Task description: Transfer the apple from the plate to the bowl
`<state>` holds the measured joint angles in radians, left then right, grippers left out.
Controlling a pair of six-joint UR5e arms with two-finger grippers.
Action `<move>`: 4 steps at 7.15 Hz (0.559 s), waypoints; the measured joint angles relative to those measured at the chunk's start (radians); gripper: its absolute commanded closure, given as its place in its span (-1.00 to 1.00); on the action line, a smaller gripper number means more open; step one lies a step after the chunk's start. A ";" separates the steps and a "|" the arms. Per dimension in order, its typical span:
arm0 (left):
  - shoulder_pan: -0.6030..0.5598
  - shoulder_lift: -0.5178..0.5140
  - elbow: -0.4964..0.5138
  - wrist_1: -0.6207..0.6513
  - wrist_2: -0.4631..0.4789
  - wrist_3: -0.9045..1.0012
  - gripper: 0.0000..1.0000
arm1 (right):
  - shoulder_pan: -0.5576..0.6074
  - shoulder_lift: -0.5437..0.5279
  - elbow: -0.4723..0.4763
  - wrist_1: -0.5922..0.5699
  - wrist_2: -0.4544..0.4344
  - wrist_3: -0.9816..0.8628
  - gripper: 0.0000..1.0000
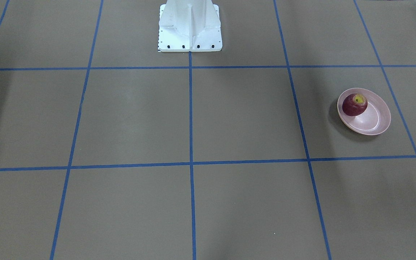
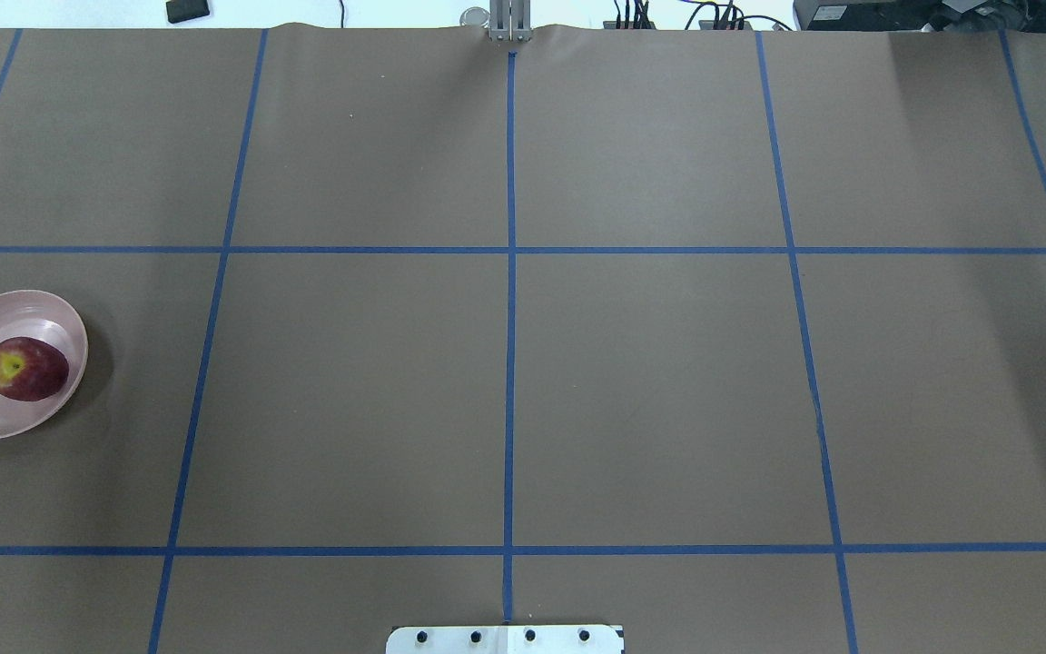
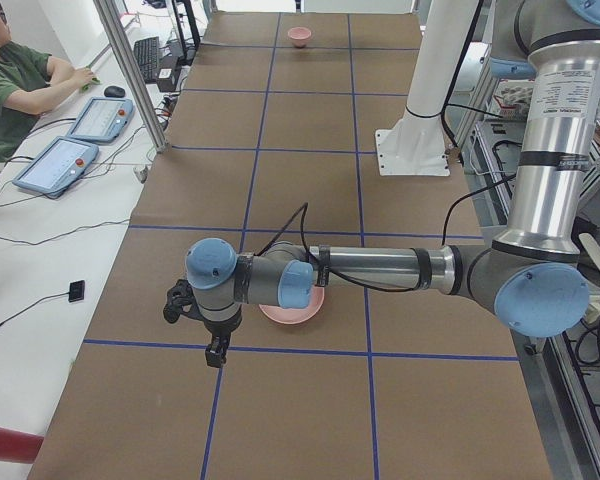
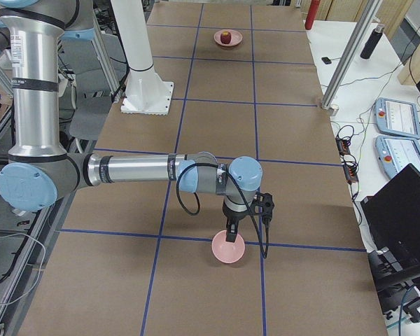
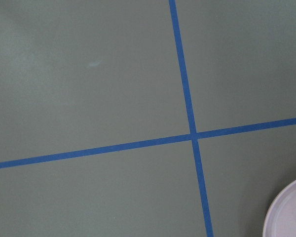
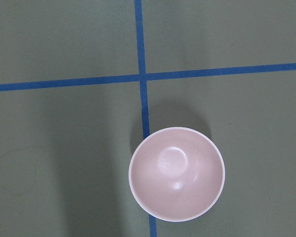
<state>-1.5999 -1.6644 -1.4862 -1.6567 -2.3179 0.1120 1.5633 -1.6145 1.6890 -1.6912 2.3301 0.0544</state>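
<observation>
The dark red apple (image 1: 354, 104) lies in the wide pale pink plate (image 1: 377, 122), at the far left of the overhead view (image 2: 25, 368). In the exterior left view my left gripper (image 3: 216, 353) hangs over the table beside the plate (image 3: 298, 312), where my forearm hides the apple. The left wrist view shows only the plate's rim (image 5: 290, 210). The small deep pink bowl (image 6: 176, 173) stands empty at the table's other end. My right gripper (image 4: 230, 236) hangs high above the bowl (image 4: 228, 250). I cannot tell whether either gripper is open or shut.
The white robot pedestal (image 1: 190, 27) stands at mid-table. Blue tape lines grid the brown table. An operator (image 3: 20, 85) sits at a side desk with teach pendants (image 3: 65, 160). An aluminium post (image 3: 130, 70) stands at the table's edge.
</observation>
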 measured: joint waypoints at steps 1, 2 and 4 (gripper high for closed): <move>0.000 0.000 0.000 0.000 0.000 0.000 -0.96 | 0.006 -0.002 0.002 0.002 -0.002 -0.004 -1.00; 0.000 0.001 0.000 0.000 0.000 0.000 -0.96 | 0.015 -0.006 0.007 0.006 -0.005 -0.010 -1.00; 0.000 0.000 0.000 0.000 0.000 0.000 -0.96 | 0.020 -0.013 0.010 0.008 -0.003 -0.011 -1.00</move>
<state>-1.6000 -1.6642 -1.4864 -1.6567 -2.3178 0.1120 1.5837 -1.6276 1.6994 -1.6831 2.3266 0.0431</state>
